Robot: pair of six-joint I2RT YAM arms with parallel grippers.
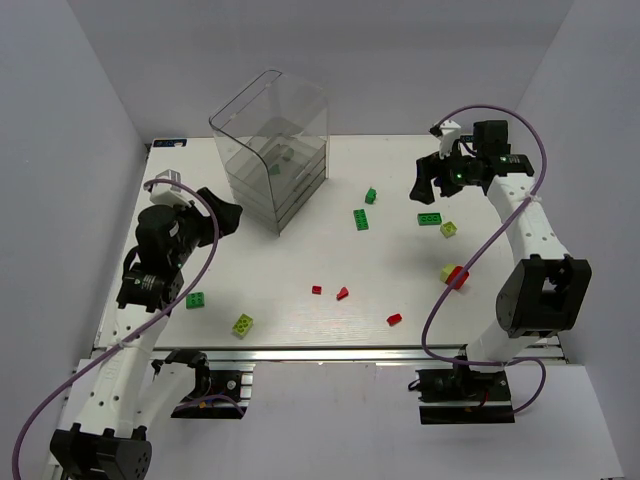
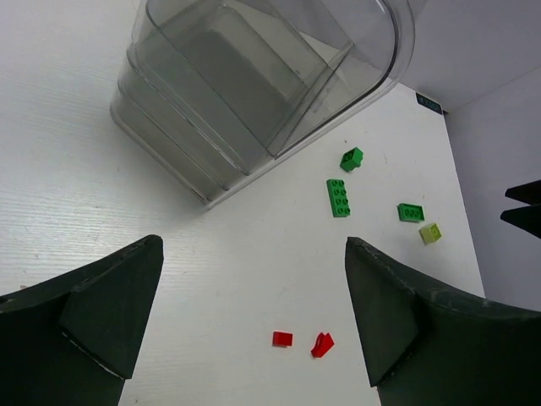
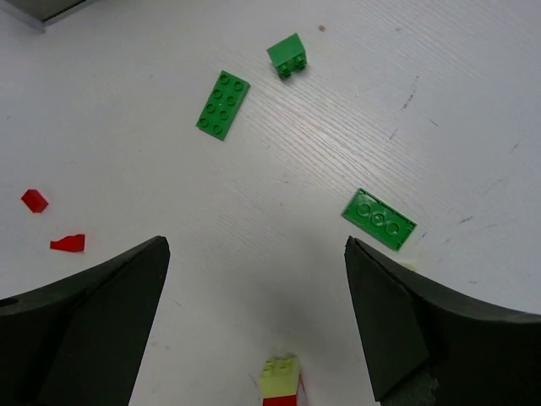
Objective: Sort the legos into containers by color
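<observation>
No legible text — anywhere in view.

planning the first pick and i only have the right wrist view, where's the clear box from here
Observer: The clear box stands at the far side of the table, left of centre.
Operator: any bricks i can't see
Observer: Yes, a green brick and a yellow-green brick lie near the front left corner.
Operator: and the other side, busy or free
Observer: Free. The left tool is open and holds nothing.
</observation>
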